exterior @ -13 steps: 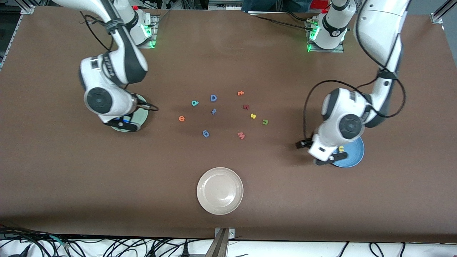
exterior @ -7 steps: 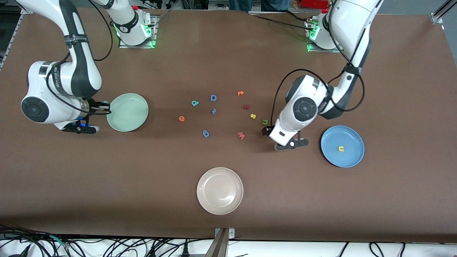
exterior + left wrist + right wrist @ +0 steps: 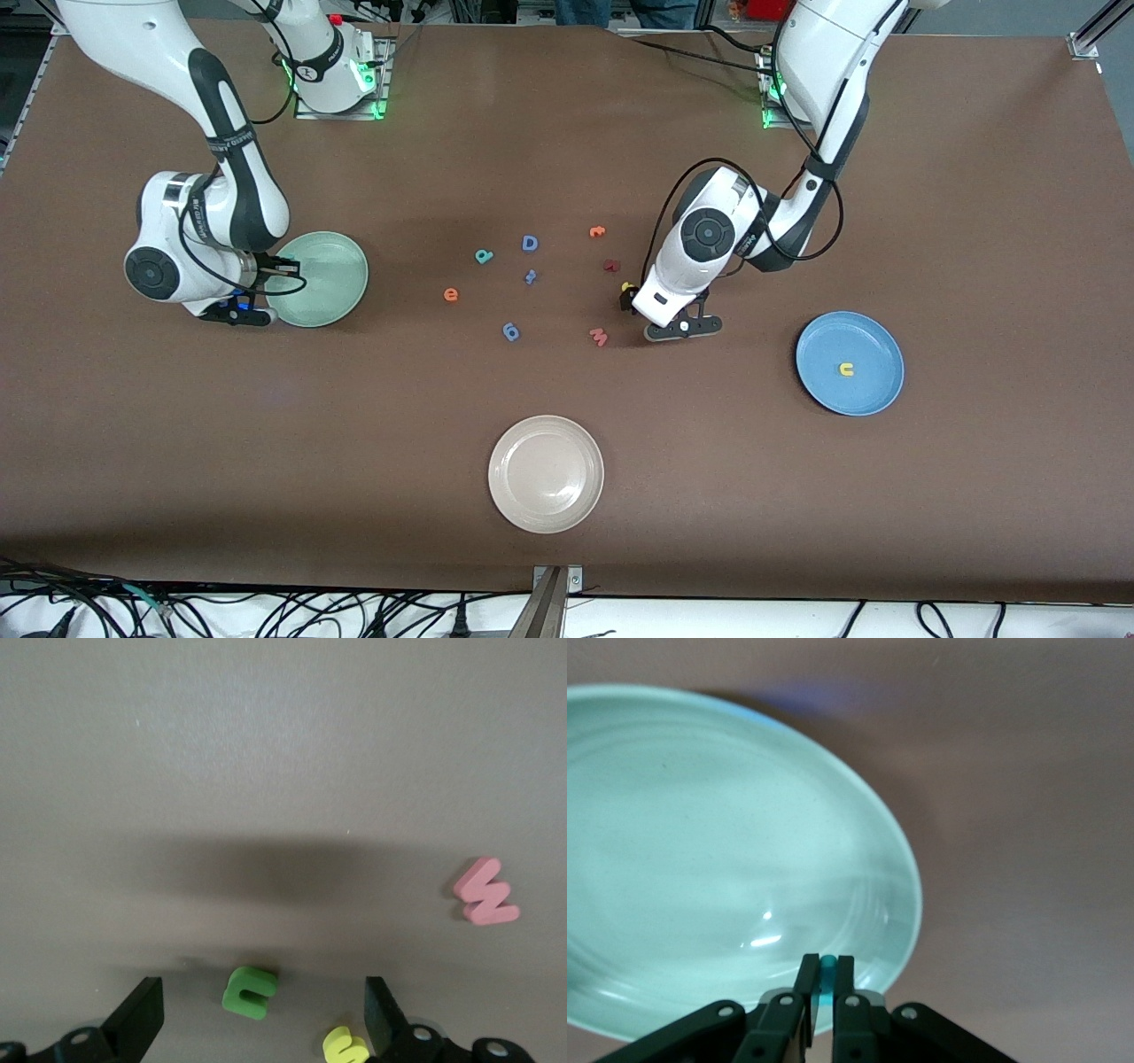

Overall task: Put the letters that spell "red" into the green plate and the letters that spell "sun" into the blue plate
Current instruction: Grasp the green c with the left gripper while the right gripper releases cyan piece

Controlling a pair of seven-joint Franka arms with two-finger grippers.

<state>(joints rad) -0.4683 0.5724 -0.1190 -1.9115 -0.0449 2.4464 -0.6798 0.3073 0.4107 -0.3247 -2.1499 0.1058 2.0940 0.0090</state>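
Green n (image 3: 249, 992) between released jaws of left gripper (image 3: 259, 1028); right gripper (image 3: 822, 988) pinches teal letter (image 3: 827, 964) over green plate (image 3: 673, 859).

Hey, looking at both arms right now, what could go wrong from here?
The open left pincer straddles the olive-green foam letter n, with the yellow foam letter s beside one finger; closing may catch it too. The shut right pincer holds a tiny teal foam piece over the round mint-green plate's edge; released there, it might bounce out.
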